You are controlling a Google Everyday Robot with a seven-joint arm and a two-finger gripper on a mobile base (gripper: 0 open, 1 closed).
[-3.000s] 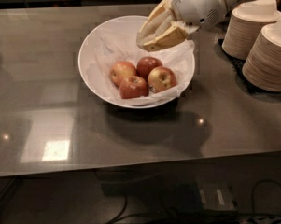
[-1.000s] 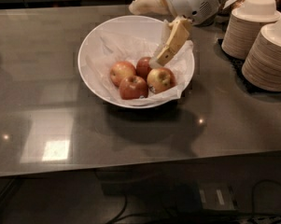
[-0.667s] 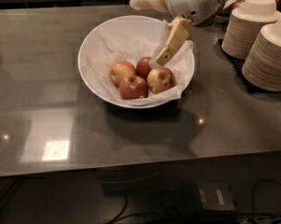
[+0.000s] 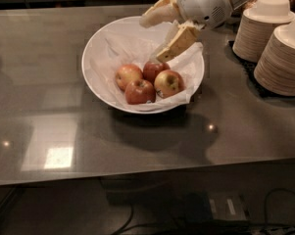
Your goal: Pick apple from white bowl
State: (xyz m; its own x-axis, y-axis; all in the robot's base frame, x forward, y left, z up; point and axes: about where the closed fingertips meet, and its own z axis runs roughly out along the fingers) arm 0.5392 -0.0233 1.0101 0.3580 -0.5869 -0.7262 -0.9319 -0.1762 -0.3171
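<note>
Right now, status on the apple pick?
Gripper open, poised over the white bowl's far side. Apple in bowl, ungrasped, at right of the cluster. Three other apples crowd it on the left.

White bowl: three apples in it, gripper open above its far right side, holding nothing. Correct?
Not quite. The camera view shows four apples in the white bowl, not three. The rest holds: the gripper is open above the bowl's far right side, holding nothing.
</note>
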